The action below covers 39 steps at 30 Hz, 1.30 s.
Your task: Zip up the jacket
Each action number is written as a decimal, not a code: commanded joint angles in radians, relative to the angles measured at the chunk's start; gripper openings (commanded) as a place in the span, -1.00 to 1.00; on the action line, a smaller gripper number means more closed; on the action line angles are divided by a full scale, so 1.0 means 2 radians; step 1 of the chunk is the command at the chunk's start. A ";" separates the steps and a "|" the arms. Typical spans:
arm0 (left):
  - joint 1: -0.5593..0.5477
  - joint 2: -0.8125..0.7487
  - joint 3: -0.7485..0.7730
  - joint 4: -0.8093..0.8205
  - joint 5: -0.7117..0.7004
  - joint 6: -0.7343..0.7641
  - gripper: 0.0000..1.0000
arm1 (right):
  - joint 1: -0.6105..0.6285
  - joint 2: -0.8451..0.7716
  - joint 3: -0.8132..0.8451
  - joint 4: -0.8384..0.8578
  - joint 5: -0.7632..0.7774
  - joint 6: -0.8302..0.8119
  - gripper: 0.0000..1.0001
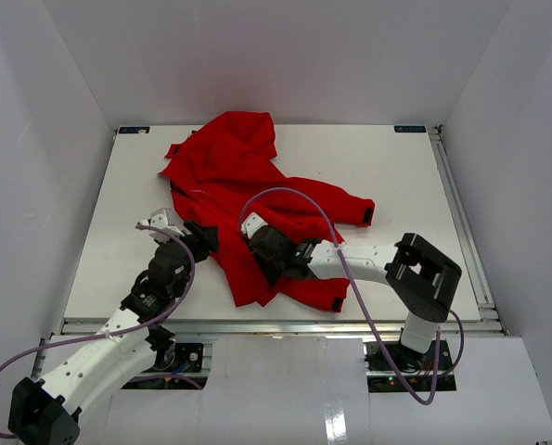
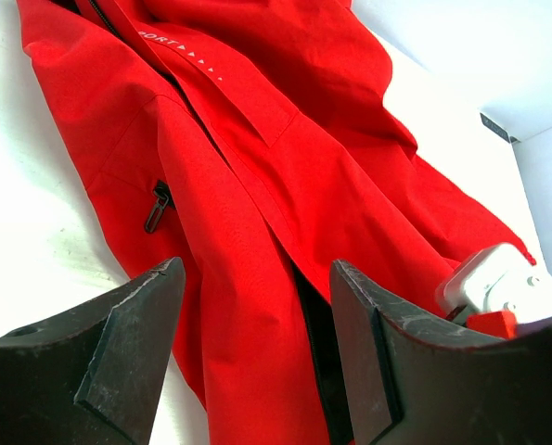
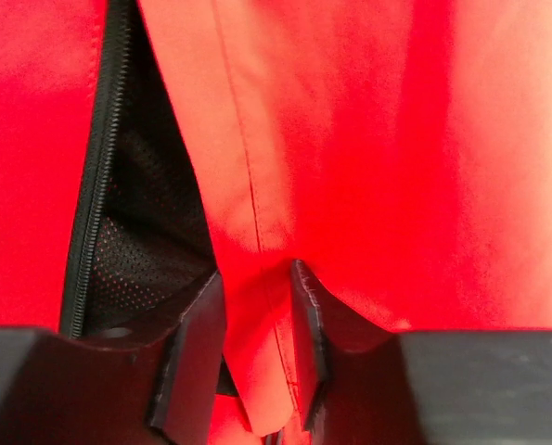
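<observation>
The red jacket (image 1: 248,176) lies crumpled on the white table (image 1: 396,185), front unzipped. In the right wrist view a strip of dark zipper teeth (image 3: 95,185) runs beside black mesh lining (image 3: 155,232). My right gripper (image 3: 257,287) is closing on a fold of the red front edge, with fabric between both fingers but not yet gripped; from above it sits low on the jacket (image 1: 262,243). My left gripper (image 2: 257,269) hovers open over the lower front, with red cloth and the dark zipper gap (image 2: 317,343) below it. From above, the left gripper (image 1: 201,236) is at the jacket's left edge.
A small black pocket zipper pull (image 2: 155,209) lies on the jacket's left panel. White walls enclose the table on three sides. Purple cables (image 1: 303,199) loop over both arms. The right arm's white housing (image 2: 489,278) shows close to my left fingers.
</observation>
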 commanded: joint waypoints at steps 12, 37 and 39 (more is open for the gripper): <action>-0.003 0.017 -0.023 0.080 0.138 0.021 0.45 | -0.071 -0.056 0.042 -0.013 -0.132 0.037 -0.84; -0.003 0.046 -0.013 0.106 0.208 0.033 0.48 | -0.119 -0.089 0.055 -0.019 -0.252 0.034 -0.84; -0.003 0.046 -0.014 0.108 0.210 0.034 0.48 | -0.120 -0.083 0.060 -0.019 -0.252 0.035 -0.82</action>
